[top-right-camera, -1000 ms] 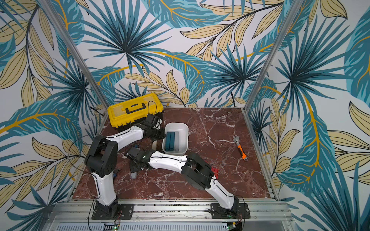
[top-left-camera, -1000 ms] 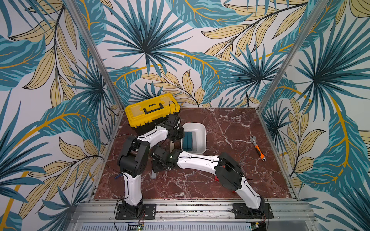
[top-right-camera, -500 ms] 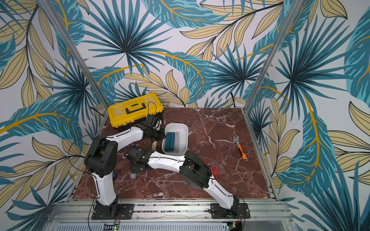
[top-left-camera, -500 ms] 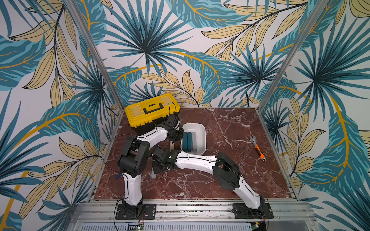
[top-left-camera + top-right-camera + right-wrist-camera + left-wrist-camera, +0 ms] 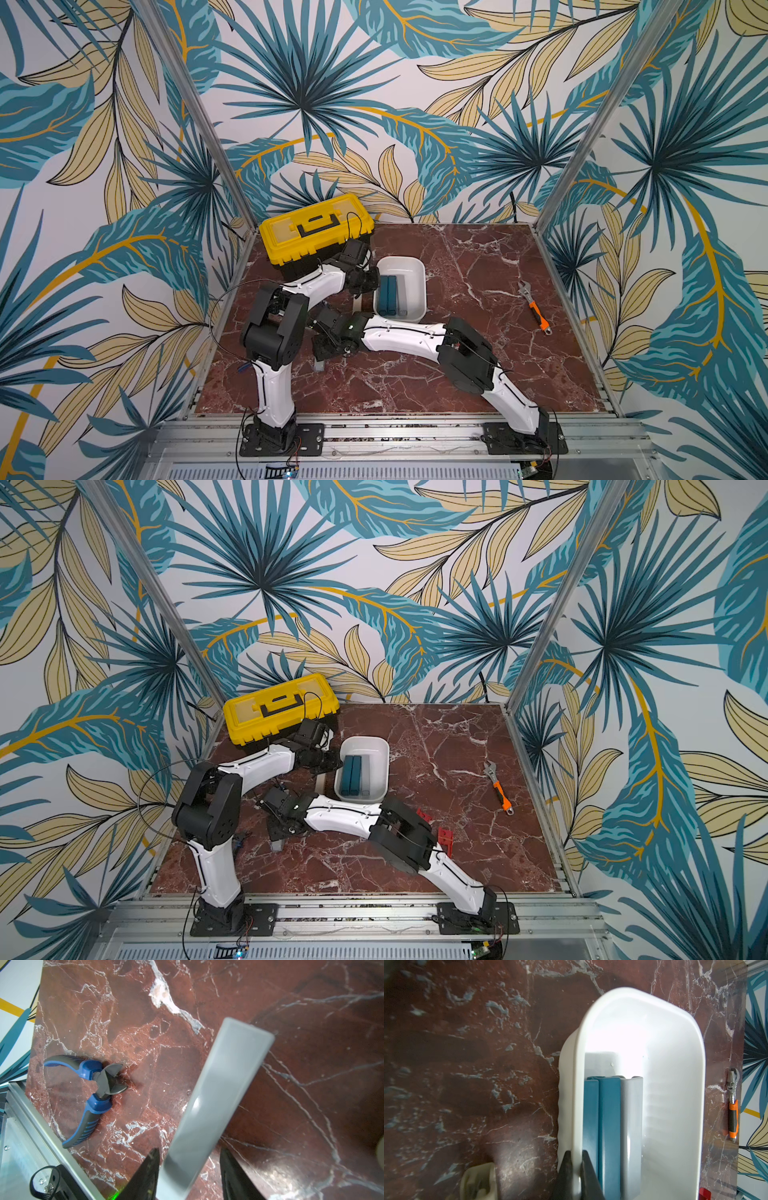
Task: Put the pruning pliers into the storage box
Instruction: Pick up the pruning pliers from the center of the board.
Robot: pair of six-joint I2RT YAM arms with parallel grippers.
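Hold the white box [image 5: 685,1028] by its rim with the left tool [image 5: 576,1155], clamped there, draw the right tool [image 5: 189,1150], jaws apart around the grey stick [image 5: 228,1076], clear without tipping it, then approach the blue-handled pliers [image 5: 93,1088] lying on the tabletop [image 5: 207,991] by the front rail [image 5: 31,1136].

Yellow-lidded black toolbox [image 5: 316,232] sits at tabletop [image 5: 478,257] back-left corner, lid down. Orange-handled adjustable wrench [image 5: 536,307] lies flat near right edge. Blue-handled cutters [image 5: 93,1093], blades parted, lie beside an edge rail.
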